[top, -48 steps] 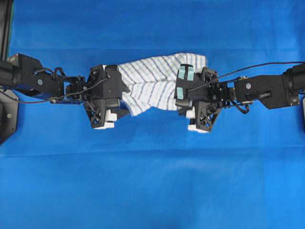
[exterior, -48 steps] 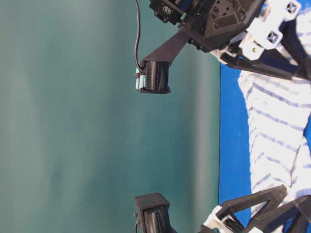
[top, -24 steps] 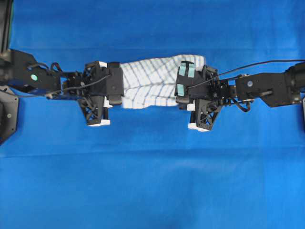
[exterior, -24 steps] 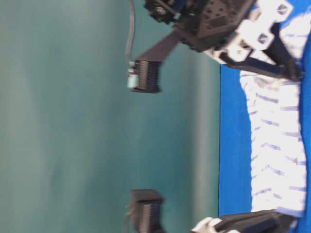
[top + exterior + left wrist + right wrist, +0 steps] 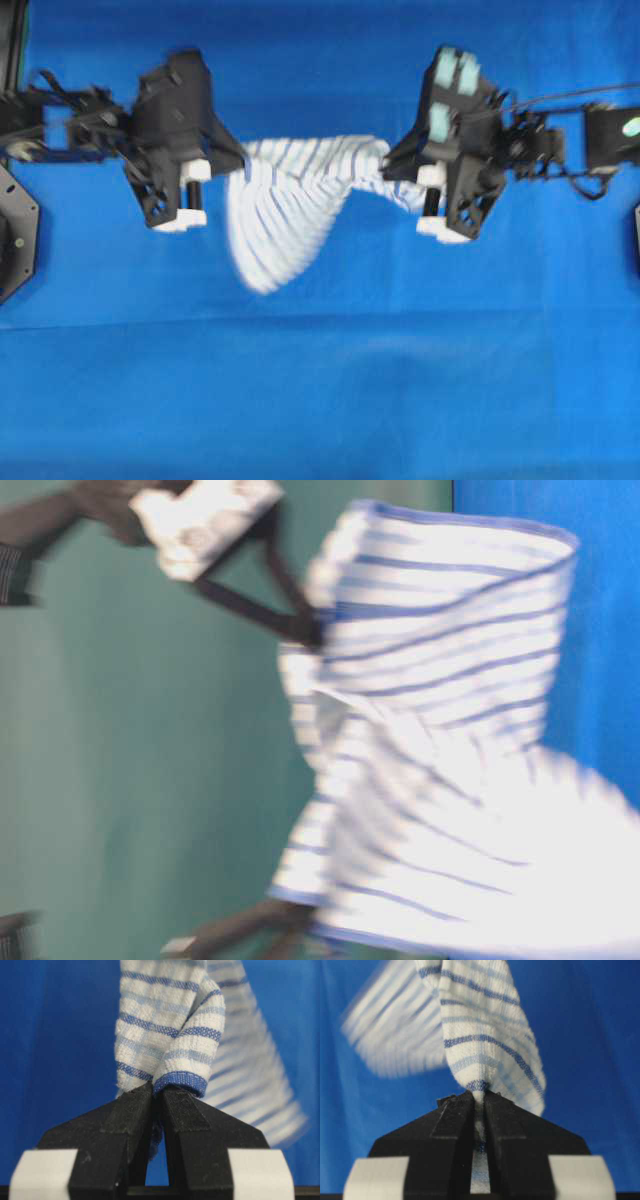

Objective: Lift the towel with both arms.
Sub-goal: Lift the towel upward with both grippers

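The white towel with blue stripes point(image 5: 290, 205) hangs in the air between both arms, sagging and blurred in the middle, above the blue cloth. My left gripper point(image 5: 222, 160) is shut on its left end; in the left wrist view the fingers point(image 5: 135, 1110) pinch a folded blue hem of the towel point(image 5: 165, 1025). My right gripper point(image 5: 400, 168) is shut on the right end, with fabric of the towel point(image 5: 480, 1035) squeezed between the black wedges of the right gripper point(image 5: 479, 1094). In the table-level view the towel point(image 5: 440, 730) fills about the right half of the picture, stretched between the right gripper point(image 5: 310, 630) and the left gripper point(image 5: 290, 915).
A plain blue table cloth point(image 5: 320, 400) covers the whole table. A black mount point(image 5: 15, 240) sits at the left edge. A cable point(image 5: 560, 95) runs along the right arm. A green backdrop point(image 5: 120, 740) stands behind the table.
Both grippers closed on the towel's ends, then rose. The towel left the table cloth and now hangs, swinging, between them.
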